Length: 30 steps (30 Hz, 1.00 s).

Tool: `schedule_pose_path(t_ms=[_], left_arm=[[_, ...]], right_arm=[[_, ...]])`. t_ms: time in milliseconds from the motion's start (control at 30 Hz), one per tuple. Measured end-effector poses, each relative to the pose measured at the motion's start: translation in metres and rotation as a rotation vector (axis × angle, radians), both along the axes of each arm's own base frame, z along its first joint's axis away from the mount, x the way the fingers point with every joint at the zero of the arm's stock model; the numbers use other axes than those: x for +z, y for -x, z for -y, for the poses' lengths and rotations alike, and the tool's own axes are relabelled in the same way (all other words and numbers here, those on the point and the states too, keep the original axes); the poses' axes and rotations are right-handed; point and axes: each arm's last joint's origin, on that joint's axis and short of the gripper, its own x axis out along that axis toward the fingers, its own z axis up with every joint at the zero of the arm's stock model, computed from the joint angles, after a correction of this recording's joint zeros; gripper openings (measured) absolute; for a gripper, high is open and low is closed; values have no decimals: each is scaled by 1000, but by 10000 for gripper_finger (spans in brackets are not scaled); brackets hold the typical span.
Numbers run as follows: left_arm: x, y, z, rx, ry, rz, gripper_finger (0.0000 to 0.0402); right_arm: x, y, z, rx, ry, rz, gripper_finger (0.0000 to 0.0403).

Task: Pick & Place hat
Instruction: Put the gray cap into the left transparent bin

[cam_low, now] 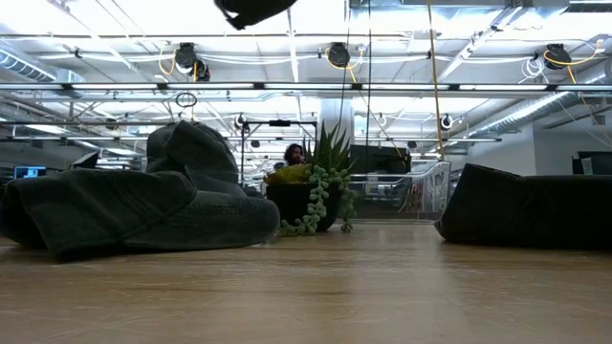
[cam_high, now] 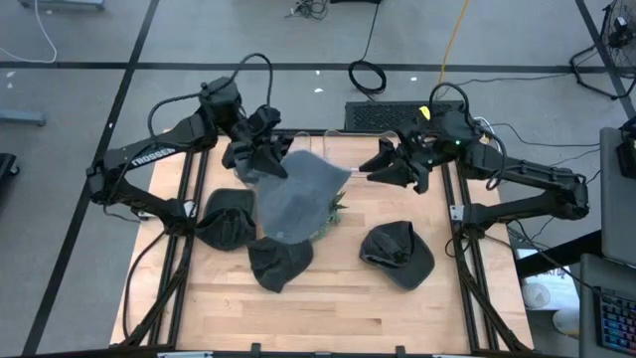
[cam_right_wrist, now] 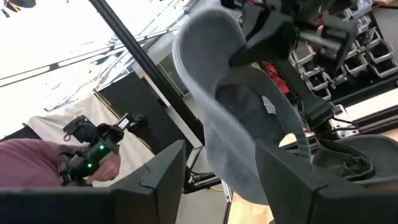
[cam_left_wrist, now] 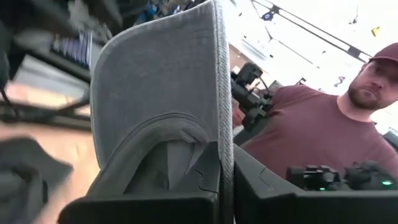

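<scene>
Left end effector (cam_high: 260, 157) clamped on a grey hat (cam_high: 296, 194) lifted above the table (cam_high: 338, 298), right end effector (cam_high: 390, 165) apart (just beside the hat), three dark hats below.

Only 1 piece of lettering is showing legibly: the white brand word "TROSSEN" is running along the dark link of the left arm (cam_high: 149, 159) in the high view, reading at a slant up toward the gripper. The matching link of the right arm (cam_high: 537, 184) is showing no lettering that can be made out. No legible print is appearing on the hats, on the tabletop (cam_high: 338, 298), or in the low view and the 2 wrist views.
</scene>
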Motion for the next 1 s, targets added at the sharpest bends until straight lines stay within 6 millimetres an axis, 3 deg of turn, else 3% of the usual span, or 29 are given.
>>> schedule_pose_path(t_ms=[267, 433, 700, 1000], left_arm=[[-19, -5, 4, -1, 66, -177, 9], [-31, -17, 2, 5, 106, -248, 9], [-46, -36, -1, 36, 117, -290, 8], [-51, -41, -6, 77, 117, -295, 8]], right_arm=[[0, 0, 3, -24, 67, 24, 185], [-8, -10, 6, -23, 65, -10, 185], [-17, -22, 2, 32, 60, -41, 185], [-27, -35, -9, 88, 49, -87, 184]])
